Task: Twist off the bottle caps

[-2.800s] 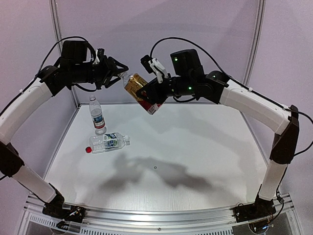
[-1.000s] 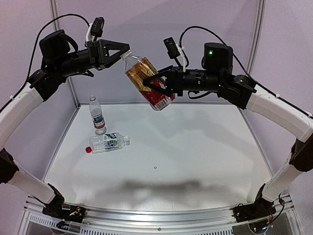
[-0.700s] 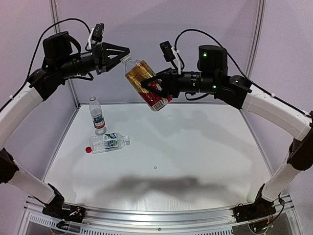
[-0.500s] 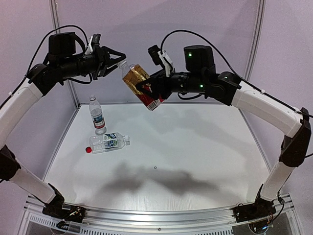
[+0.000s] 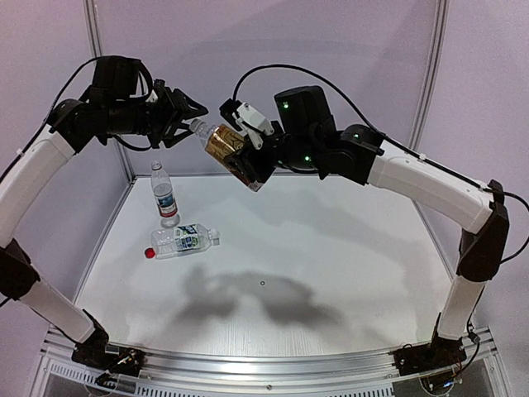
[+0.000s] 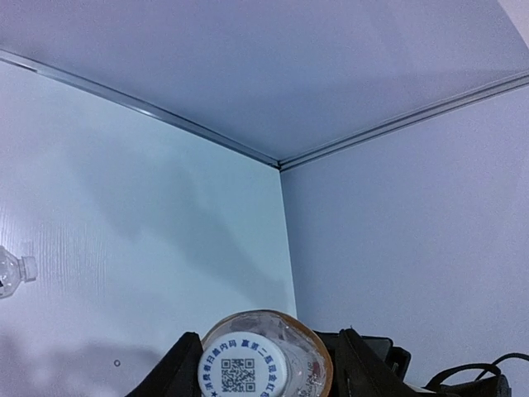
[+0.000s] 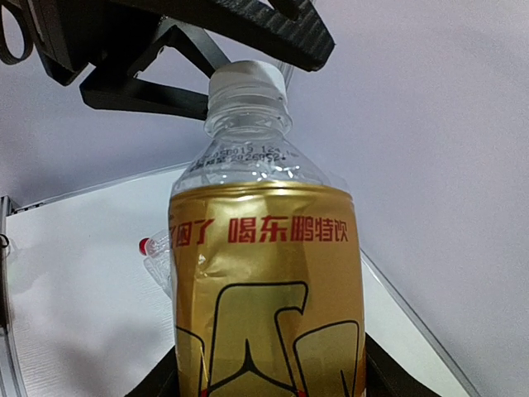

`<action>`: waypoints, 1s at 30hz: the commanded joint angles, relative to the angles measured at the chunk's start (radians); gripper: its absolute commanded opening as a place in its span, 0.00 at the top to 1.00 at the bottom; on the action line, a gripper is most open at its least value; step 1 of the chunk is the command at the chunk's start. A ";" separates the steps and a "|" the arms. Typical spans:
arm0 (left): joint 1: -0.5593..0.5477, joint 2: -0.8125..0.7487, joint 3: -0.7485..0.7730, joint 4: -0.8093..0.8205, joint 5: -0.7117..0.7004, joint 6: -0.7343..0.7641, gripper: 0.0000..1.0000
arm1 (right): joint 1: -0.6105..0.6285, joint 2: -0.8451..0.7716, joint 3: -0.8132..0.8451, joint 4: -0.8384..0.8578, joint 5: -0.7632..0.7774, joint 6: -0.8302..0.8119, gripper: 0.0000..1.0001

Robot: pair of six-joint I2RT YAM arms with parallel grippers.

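step in hand: first cap, on the amber bottle (image 5: pixel 225 145). right gripper (image 5: pixel 248 162) is clamped round the bottle's labelled body and holds it in the air over the back of the table (image 5: pixel 347 248), tilted, neck pointing at the left arm.

left gripper (image 5: pixel 190 124) sits at the neck with its jaws spread wider than the white cap (image 5: pixel 197 127). it grips nothing. in the right wrist view its fingers (image 7: pixel 273 33) frame the cap above and to the left, with a gap showing. i can't tell if either pad touches. the left wrist view looks straight down on the cap top with its printed code, low in frame, so alignment is roughly axial but off centre.

progress, my read: the cap looks fully seated on the threads, so no unscrewing is done here. upright clear bottle (image 5: pixel 164 197) and lying clear bottle (image 5: pixel 185 239) with its red cap (image 5: pixel 150 253) wait at back left of the table, the upright one capped, the lying one open with its cap loose by its base.

next move needs:
- centre the left jaws on the cap axis
- close on the cap only, not the neck ring
- rotate the left wrist about the bottle axis while the right holds firm

risk: the body is thin plastic and the label is already creased, so it may twist or slip in the right grip under torque.
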 commanded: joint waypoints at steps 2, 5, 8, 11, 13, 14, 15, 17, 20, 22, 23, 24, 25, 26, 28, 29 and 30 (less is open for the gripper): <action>-0.011 -0.072 0.063 0.030 -0.038 0.033 0.44 | 0.016 0.005 -0.043 -0.061 0.042 -0.035 0.41; 0.003 -0.107 0.061 0.048 -0.028 0.023 0.42 | 0.015 -0.005 -0.065 -0.058 0.055 -0.035 0.41; 0.024 -0.135 0.051 0.050 -0.007 -0.008 0.41 | 0.015 -0.007 -0.070 -0.058 0.068 -0.036 0.41; 0.048 -0.172 0.026 0.043 0.005 -0.037 0.41 | 0.016 -0.011 -0.070 -0.046 0.073 -0.030 0.41; 0.054 -0.199 0.003 0.042 -0.003 -0.024 0.41 | 0.015 -0.018 -0.073 -0.036 0.069 -0.017 0.40; 0.057 -0.215 -0.010 0.040 -0.010 -0.010 0.41 | 0.015 -0.023 -0.079 -0.029 0.065 -0.010 0.40; 0.060 -0.231 -0.024 0.033 -0.018 -0.001 0.41 | 0.015 -0.030 -0.090 -0.017 0.059 -0.004 0.40; 0.069 -0.251 -0.060 0.029 -0.024 0.025 0.41 | 0.015 -0.050 -0.111 0.001 0.044 0.006 0.40; 0.074 -0.280 -0.127 0.052 -0.019 0.095 0.40 | 0.015 -0.093 -0.161 0.040 0.042 0.032 0.40; 0.076 -0.295 -0.172 0.086 0.008 0.148 0.39 | 0.015 -0.122 -0.200 0.064 0.041 0.048 0.40; 0.075 -0.305 -0.202 0.117 0.041 0.186 0.37 | 0.015 -0.136 -0.217 0.075 0.040 0.058 0.40; 0.071 -0.313 -0.231 0.152 0.059 0.219 0.35 | 0.015 -0.149 -0.236 0.088 0.036 0.069 0.40; 0.066 -0.322 -0.257 0.179 0.070 0.253 0.34 | 0.016 -0.170 -0.258 0.101 0.030 0.083 0.40; 0.060 -0.333 -0.282 0.195 0.073 0.281 0.32 | 0.015 -0.181 -0.281 0.118 0.019 0.095 0.39; 0.056 -0.344 -0.322 0.217 0.087 0.316 0.28 | 0.015 -0.217 -0.325 0.156 -0.011 0.123 0.39; 0.055 -0.349 -0.340 0.231 0.100 0.330 0.27 | 0.015 -0.228 -0.340 0.169 -0.022 0.134 0.39; 0.054 -0.351 -0.359 0.247 0.112 0.336 0.26 | 0.015 -0.237 -0.350 0.176 -0.031 0.142 0.39</action>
